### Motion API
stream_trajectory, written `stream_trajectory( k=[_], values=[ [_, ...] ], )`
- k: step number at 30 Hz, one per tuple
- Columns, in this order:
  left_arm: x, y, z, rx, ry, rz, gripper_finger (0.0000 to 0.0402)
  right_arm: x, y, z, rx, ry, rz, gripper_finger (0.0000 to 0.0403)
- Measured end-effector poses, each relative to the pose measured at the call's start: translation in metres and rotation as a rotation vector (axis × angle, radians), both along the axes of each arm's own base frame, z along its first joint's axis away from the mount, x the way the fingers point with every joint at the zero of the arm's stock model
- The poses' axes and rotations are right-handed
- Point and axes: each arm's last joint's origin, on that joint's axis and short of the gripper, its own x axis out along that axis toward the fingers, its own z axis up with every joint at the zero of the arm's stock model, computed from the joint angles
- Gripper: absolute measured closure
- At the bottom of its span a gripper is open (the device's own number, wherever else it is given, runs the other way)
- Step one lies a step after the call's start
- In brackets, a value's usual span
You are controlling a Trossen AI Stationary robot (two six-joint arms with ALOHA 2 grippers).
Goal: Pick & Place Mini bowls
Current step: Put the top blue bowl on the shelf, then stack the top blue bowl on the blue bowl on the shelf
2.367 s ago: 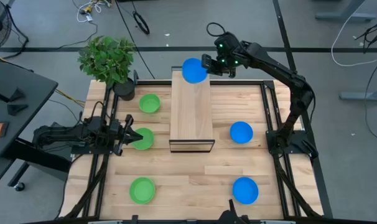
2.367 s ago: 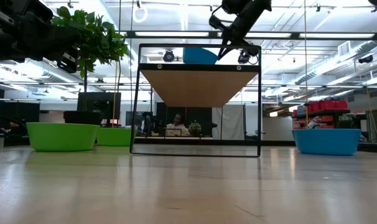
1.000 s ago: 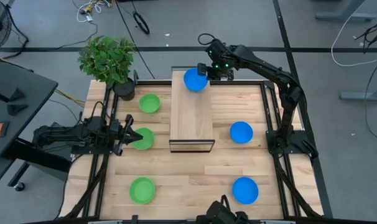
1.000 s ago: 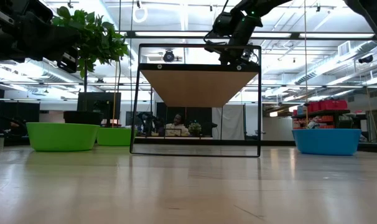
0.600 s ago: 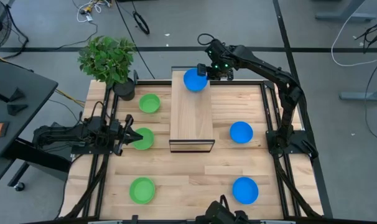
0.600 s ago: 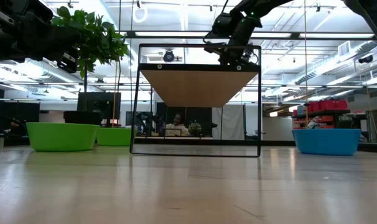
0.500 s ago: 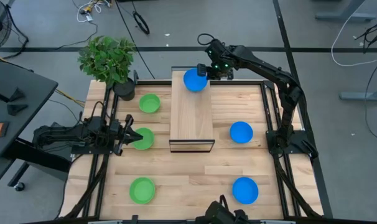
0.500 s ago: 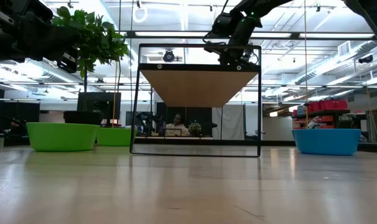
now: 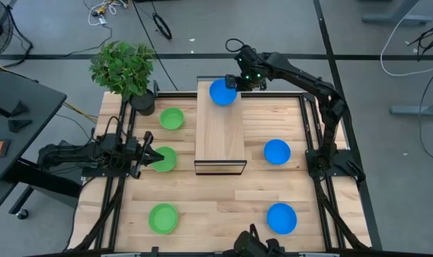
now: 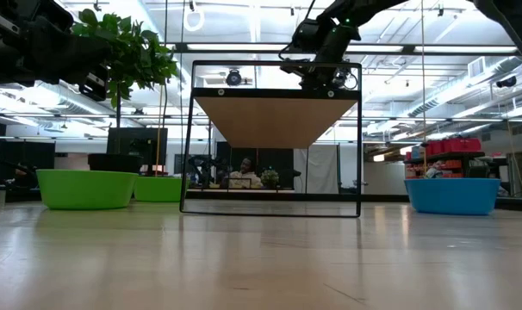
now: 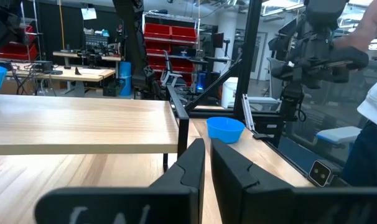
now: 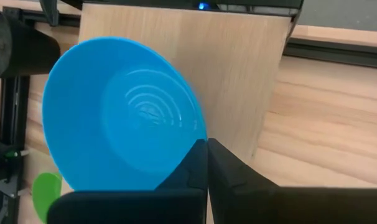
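My right gripper (image 9: 235, 83) is shut on a blue mini bowl (image 9: 221, 92) over the far end of the raised wooden shelf (image 9: 220, 128). Whether the bowl touches the shelf, I cannot tell. Two more blue mini bowls (image 9: 276, 151) (image 9: 281, 218) rest on their bases on the table's right half. Three green ones (image 9: 171, 118) (image 9: 163, 159) (image 9: 163, 218) rest likewise on its left half. My left gripper (image 9: 149, 157) waits at the left, slightly open and holding nothing, its tips pointing at the middle green bowl. My right gripper pinches the blue bowl's rim (image 12: 193, 148) on the side nearest the arm, one finger (image 12: 190, 163) on the inner face, the other outside. The fingers slant down from the far right. The bowl is tilted, its hollow turned toward the wrist.
A potted leafy plant (image 9: 123, 68) stands at the far left corner. The shelf's black frame (image 10: 358, 138) rises from the table's middle. Black rails (image 9: 313, 128) run along the left and right edges. A person's sleeve (image 11: 375, 106) shows beyond the table.
My right gripper has rolled a little about its own pointing line, staying shut on the blue bowl, which stays over the shelf's far end.
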Motion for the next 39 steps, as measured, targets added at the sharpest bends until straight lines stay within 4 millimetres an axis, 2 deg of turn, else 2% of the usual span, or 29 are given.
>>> stream_trajectory(
  k=[15, 39],
  values=[
    [0.0000, 0.0000, 0.0000, 0.000, 0.000, 0.000, 0.0371, 0.0030, -0.0009, -0.0024, -0.010, -0.003, 0.016, 0.0401],
    [0.0000, 0.0000, 0.0001, 0.000, 0.000, 0.000, 0.0371, 0.0014, 0.0013, 0.0000, 0.003, -0.011, 0.042, 0.0333]
  ],
)
